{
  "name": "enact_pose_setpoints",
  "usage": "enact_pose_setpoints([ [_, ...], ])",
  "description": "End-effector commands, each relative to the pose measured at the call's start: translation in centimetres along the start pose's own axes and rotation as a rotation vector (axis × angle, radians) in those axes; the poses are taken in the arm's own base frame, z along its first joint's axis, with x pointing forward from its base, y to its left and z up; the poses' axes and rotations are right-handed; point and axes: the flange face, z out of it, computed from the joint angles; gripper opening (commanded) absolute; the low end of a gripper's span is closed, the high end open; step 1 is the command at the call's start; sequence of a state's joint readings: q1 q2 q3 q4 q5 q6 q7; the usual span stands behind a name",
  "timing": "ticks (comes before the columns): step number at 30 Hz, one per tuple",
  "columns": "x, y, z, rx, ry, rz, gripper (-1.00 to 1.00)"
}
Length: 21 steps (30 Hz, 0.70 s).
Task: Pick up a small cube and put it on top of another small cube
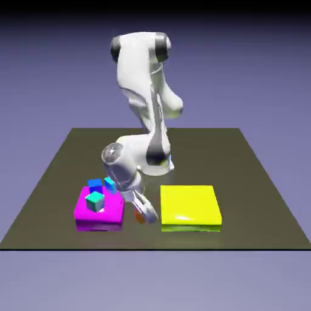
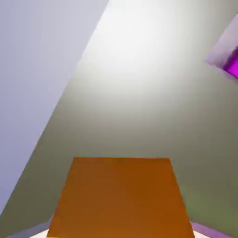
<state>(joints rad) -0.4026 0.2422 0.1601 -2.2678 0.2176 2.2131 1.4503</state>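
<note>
White arm (image 1: 149, 103) bent low over the dark worktop (image 1: 255, 200), wrist angled down toward the gap between two flat pads. Pincer (image 1: 143, 214) down at worktop level in that gap, just beside the near right corner of the magenta pad (image 1: 91, 215) and left of the yellow pad (image 1: 190, 208) in the exterior view. Closed on an orange cube (image 2: 122, 197): only a small orange patch visible at the fingertips from outside, but large and centred at the bottom of the hand view, hiding both tips. Cannot tell whether the orange cube is resting on the worktop or lifted just clear of it.

On the magenta pad, three small cubes grouped together: a teal cube (image 1: 95, 201) nearest the camera, a blue cube (image 1: 94, 184) behind it toward the pad's far edge, and a lighter blue cube (image 1: 110, 184) just to the right of that, partly hidden by the wrist. Teal one apart from the other two; the two blue ones close to each other, contact between them unclear. None stacked on another.

Yellow pad bare on top, lying flat, well apart from the magenta pad.

In the hand view, grey-olive worktop stretching away above the orange cube, pale backdrop in the upper left, and a sliver of magenta at the upper right edge.
</note>
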Motion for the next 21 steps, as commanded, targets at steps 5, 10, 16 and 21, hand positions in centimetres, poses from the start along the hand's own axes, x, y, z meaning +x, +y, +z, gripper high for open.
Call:
enact_pose_setpoints([
  [5,6.0,5.1,-4.7,0.000,-0.003,0.023,-1.00],
  [10,10.8,11.3,-8.0,0.010,-0.065,0.031,-1.00],
  [16,11.7,12.3,-3.9,0.014,-0.090,0.028,-1.00],
  [21,11.7,12.3,-3.2,0.014,-0.090,0.028,1.00],
])
